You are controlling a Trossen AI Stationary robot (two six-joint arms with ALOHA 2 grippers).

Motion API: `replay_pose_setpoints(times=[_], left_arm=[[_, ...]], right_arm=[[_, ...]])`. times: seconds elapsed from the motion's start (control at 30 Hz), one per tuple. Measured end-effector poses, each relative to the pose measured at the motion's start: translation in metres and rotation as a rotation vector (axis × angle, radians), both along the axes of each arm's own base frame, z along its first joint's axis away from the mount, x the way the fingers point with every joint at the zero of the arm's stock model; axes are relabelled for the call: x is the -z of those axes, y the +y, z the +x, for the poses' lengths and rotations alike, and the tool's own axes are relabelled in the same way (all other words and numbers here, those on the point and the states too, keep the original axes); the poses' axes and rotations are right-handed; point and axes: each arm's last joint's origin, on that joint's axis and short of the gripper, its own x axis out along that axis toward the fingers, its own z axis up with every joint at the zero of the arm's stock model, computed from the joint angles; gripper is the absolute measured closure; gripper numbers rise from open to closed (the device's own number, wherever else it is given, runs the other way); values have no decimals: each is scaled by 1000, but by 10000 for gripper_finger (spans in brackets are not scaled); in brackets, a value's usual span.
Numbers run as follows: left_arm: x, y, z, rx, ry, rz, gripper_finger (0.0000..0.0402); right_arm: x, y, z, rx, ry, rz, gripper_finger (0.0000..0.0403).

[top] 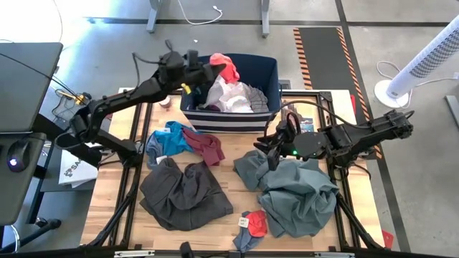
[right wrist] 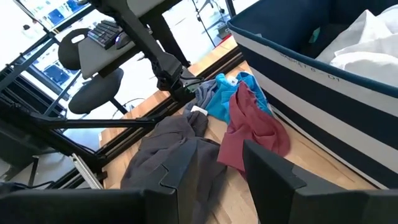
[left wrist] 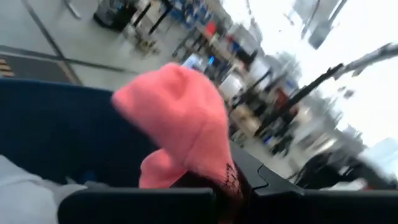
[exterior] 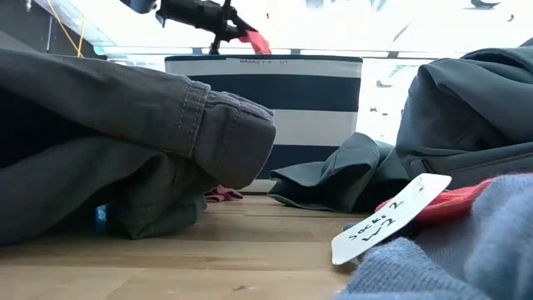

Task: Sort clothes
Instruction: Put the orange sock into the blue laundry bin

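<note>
pink-red fabric, a small sock (top: 228, 69), is hanging pinched in your left gripper (top: 213, 72), jaws fully closed on it, over the navy bin (top: 272, 77). you're mid-drop; next you're needing to release so it falls inside. your right gripper (top: 272, 147) is waiting half-open, empty, above the grey-green shirt (top: 297, 193).

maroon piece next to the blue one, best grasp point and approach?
Grip the maroon piece at the raised fold nearest the bin, coming straight down from above. It lies crumpled flat on the table, overlapping the blue piece on one side, so pinching the far ridge likely lifts it alone.
</note>
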Motion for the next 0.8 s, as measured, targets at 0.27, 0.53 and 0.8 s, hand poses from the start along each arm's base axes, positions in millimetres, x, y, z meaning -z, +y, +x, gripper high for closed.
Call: replay_pose_setpoints(times=[0.27,0.53,0.8], left_arm=[[-3,15,59,105,304,188,400],[4,34,96,120,352,306,369],[10,42,102,100,548,439,250]], right_arm=[[0,0,0,4,-3,12,279],[1,10,-3,-50,0,104,279],[2,16,-6,-32,-1,119,279]])
